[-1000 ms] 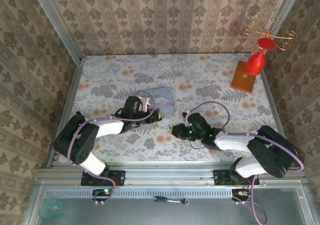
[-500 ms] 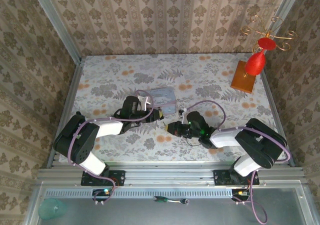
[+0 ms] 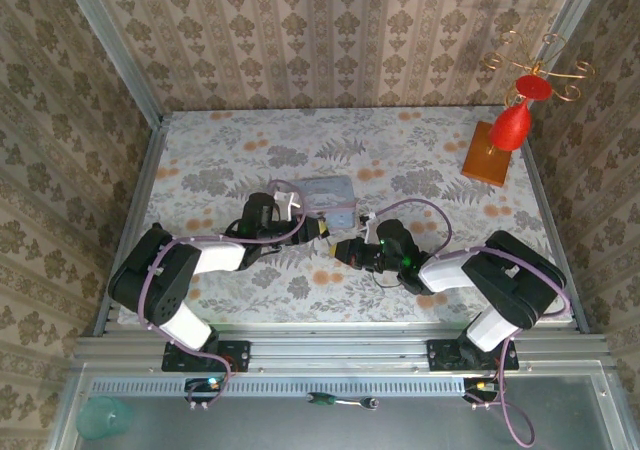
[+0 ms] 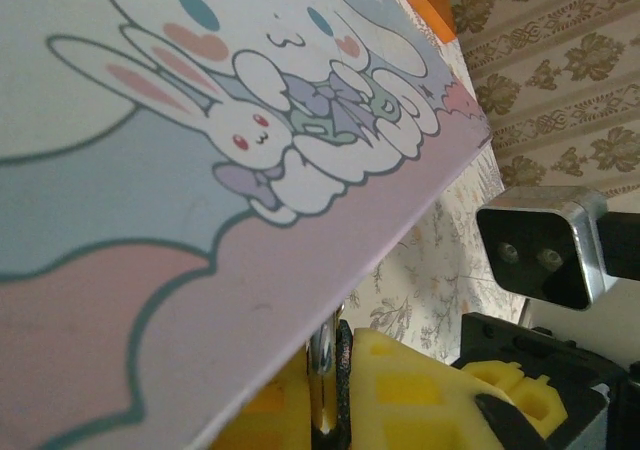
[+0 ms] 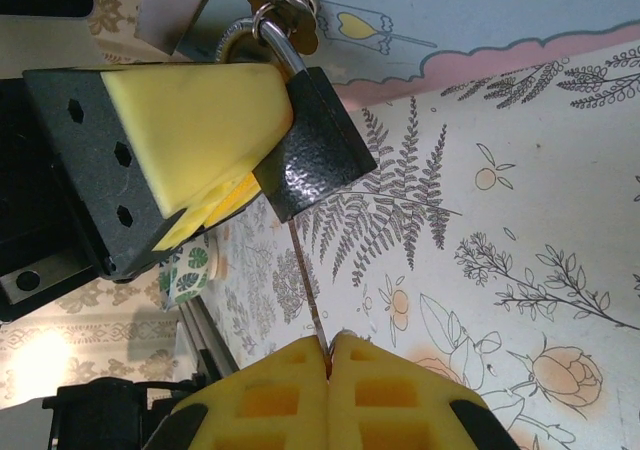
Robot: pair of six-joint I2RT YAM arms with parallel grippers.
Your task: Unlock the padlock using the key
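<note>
Here, we count what lies before us.
Padlock point(image 5: 318, 155): one, dark body tilted, just beside the tin box point(image 3: 328, 194).
Left end effector point(image 3: 321, 231): one, pads pinching the padlock.
Right end effector point(image 5: 328, 355): one, pads pressed together on a thin key point(image 5: 305, 270), which we see edge-on, reaching toward the padlock.
Tin box: one, on the counter point(image 3: 420, 150).

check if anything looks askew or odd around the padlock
Nothing spilled or damaged. The padlock is tilted cornerwise rather than square, pinched by the left end effector, its shackle through a ring at the tin box. The thin key in the right end effector reaches its lower edge at a slant.
</note>
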